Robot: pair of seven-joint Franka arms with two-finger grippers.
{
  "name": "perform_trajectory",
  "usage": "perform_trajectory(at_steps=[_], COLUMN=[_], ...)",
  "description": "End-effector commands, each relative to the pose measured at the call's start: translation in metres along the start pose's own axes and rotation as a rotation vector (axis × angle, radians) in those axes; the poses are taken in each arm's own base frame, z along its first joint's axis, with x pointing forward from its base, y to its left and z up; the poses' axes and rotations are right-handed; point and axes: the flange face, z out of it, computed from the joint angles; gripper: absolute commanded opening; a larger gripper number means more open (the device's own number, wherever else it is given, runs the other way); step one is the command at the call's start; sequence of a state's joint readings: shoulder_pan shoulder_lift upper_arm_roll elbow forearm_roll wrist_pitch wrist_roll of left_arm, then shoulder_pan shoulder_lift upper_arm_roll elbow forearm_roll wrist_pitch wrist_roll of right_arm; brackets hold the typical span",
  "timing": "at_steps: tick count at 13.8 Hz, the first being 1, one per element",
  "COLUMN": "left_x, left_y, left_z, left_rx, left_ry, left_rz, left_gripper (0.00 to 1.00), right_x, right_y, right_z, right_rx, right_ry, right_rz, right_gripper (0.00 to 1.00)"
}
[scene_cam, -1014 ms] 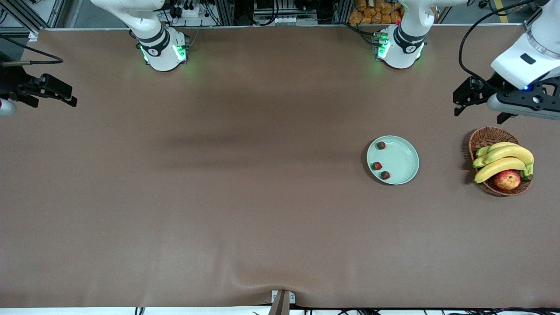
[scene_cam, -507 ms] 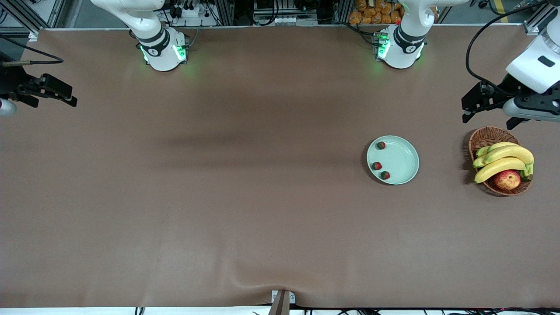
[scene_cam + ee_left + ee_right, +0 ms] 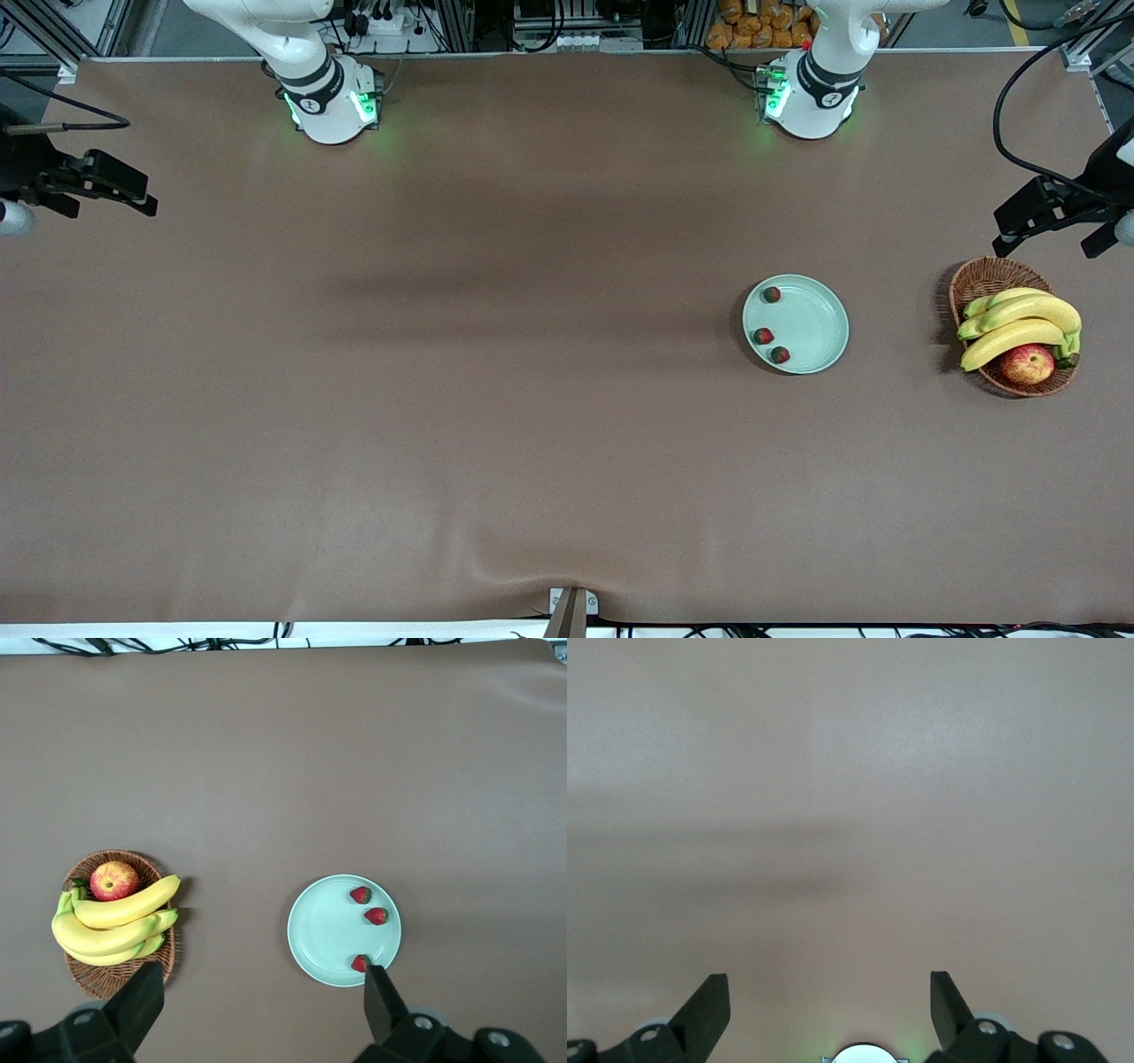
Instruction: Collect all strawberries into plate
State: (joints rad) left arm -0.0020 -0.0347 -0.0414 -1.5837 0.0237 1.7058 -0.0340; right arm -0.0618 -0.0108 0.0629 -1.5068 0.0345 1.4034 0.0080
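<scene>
The pale green plate (image 3: 819,332) lies on the brown cloth toward the left arm's end of the table. Three strawberries rest in it near its rim: one (image 3: 772,294), a second (image 3: 763,336) and a third (image 3: 780,354). The left wrist view shows the plate (image 3: 323,930) and its strawberries (image 3: 376,916) from high up. My left gripper (image 3: 1045,241) (image 3: 264,992) hangs open and empty over the cloth next to the basket. My right gripper (image 3: 111,209) (image 3: 830,992) waits open and empty over bare cloth at the right arm's end.
A wicker basket (image 3: 979,276) (image 3: 115,979) holding bananas (image 3: 1019,323) and a red-yellow apple (image 3: 1028,363) stands beside the plate, at the left arm's end. Both arm bases (image 3: 332,106) (image 3: 808,97) stand along the table's edge farthest from the front camera.
My left arm has drawn back toward its own end of the table, away from the plate. The strawberries, plate and right arm have not moved.
</scene>
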Motion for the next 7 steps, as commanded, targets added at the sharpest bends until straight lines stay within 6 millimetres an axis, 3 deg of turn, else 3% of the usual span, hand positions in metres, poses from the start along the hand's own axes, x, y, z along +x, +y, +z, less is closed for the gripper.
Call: perform_trajectory(at_steps=[1,7], left_x=[0.0014,0.0011], left_y=[0.0067,0.012], left_z=[-0.0026,-0.0027], left_rx=[-0.013,-0.016], left_ry=[-0.007,-0.007], left_rz=[-0.011,0.001], left_gripper=[1.0,1.0], right_x=[-0.0001,0.0012], right_y=[0.0002,0.0005], right_z=[-0.0015,-0.0001], right_rx=[-0.018,-0.019], right_ry=[0.004,0.002], right_rz=[-0.007,-0.007], right_gripper=[1.0,1.0])
